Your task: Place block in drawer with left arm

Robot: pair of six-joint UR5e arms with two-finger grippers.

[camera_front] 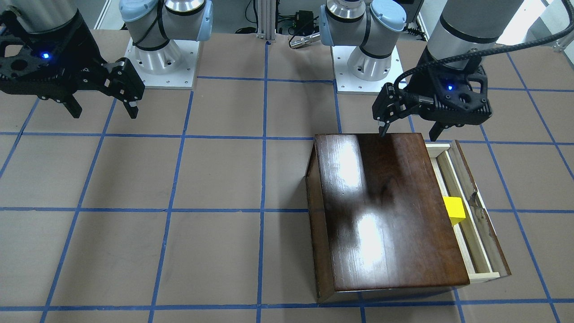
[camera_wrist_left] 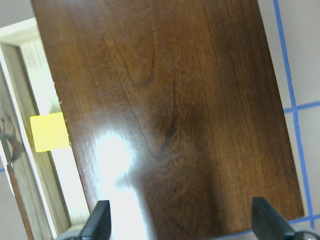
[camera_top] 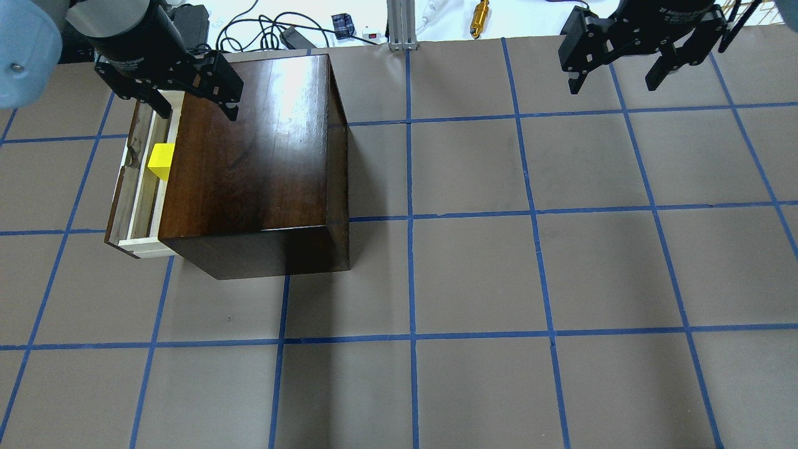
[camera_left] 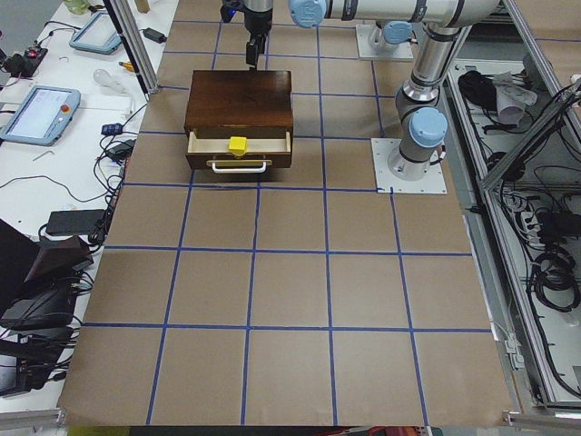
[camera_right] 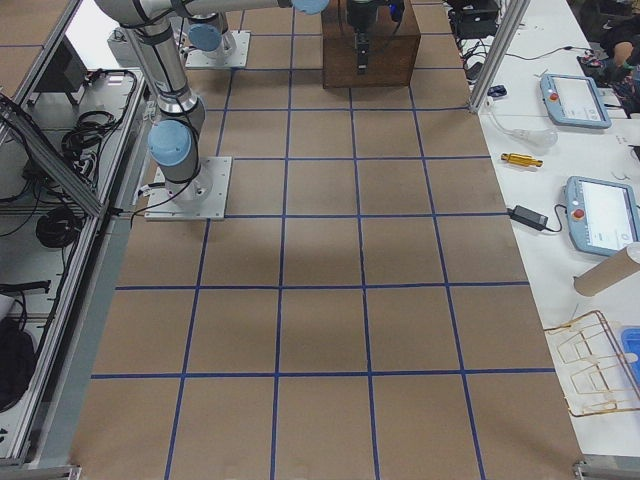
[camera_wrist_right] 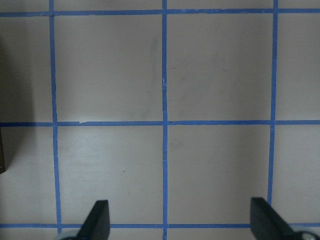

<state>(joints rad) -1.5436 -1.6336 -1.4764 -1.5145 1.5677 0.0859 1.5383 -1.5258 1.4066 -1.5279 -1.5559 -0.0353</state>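
Brown gridded table [camera_top: 467, 274]; small bright yellow block [camera_top: 161, 159] in open drawer [camera_top: 138, 206].

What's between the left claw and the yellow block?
In the overhead view, only bare drawer and the wooden box edge separate the left claw from the block.

Wooden box [camera_front: 385, 211]: dark-brown wood, glossy, mirror-bright top. Drawer [camera_front: 476, 193]: pale bare wood sides, worn scuffed front. Block [camera_front: 454, 210]: smooth, matt yellow. Table [camera_front: 134, 179]: matt brown paper-like covering.
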